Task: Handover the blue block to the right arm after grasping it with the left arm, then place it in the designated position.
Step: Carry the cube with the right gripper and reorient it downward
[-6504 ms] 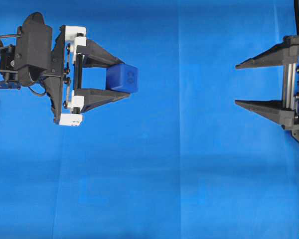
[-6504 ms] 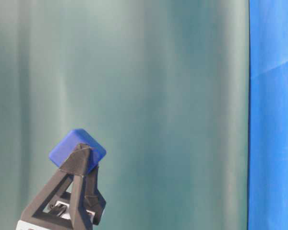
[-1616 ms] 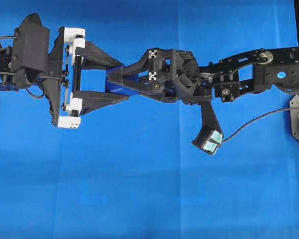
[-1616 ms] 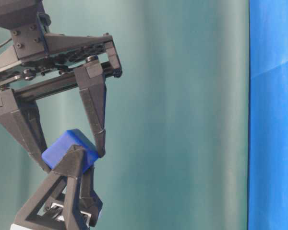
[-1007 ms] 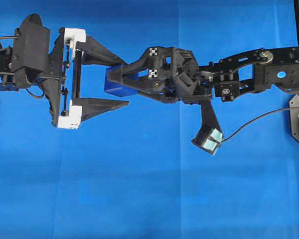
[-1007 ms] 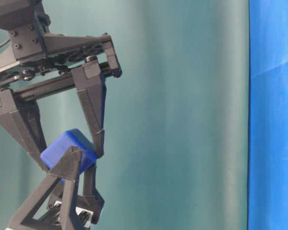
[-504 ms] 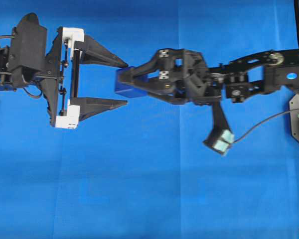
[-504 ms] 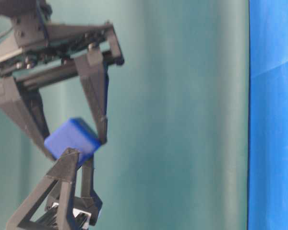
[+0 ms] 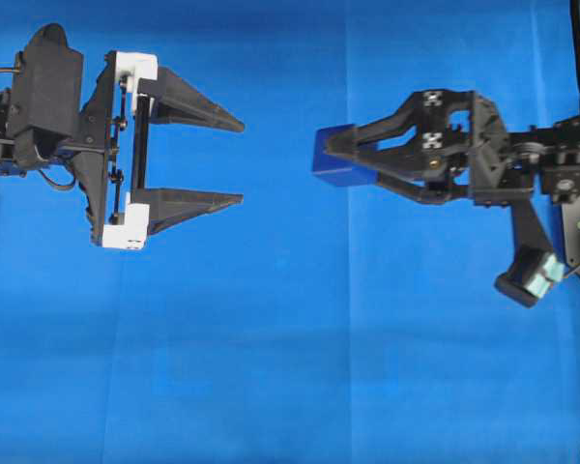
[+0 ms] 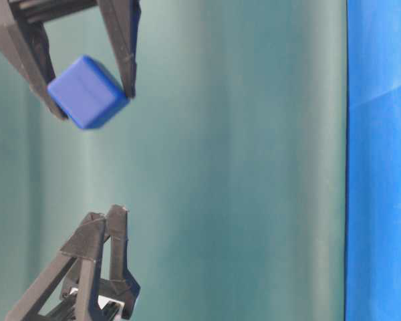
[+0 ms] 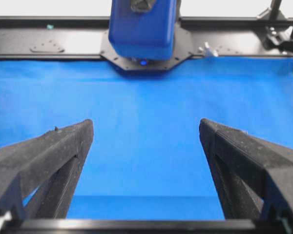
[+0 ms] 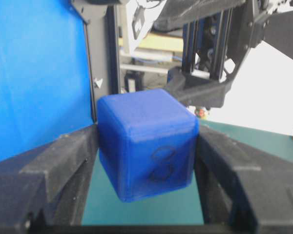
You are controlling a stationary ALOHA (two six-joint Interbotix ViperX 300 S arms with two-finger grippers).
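Blue block (image 9: 334, 158) pinched at tips of right gripper (image 9: 336, 159), jaws partly closed on it, held in air above blue cloth (image 9: 290, 338) on desk. Left gripper (image 9: 242, 161) well apart to block's left in overhead view, jaws wide open, nothing in them, tips pointing at block.

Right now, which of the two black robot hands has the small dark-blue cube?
The all-black right hand, without white brackets: its fingertips pinch the small dark-blue cube. The white-bracketed left hand stands open and empty, apart from it.
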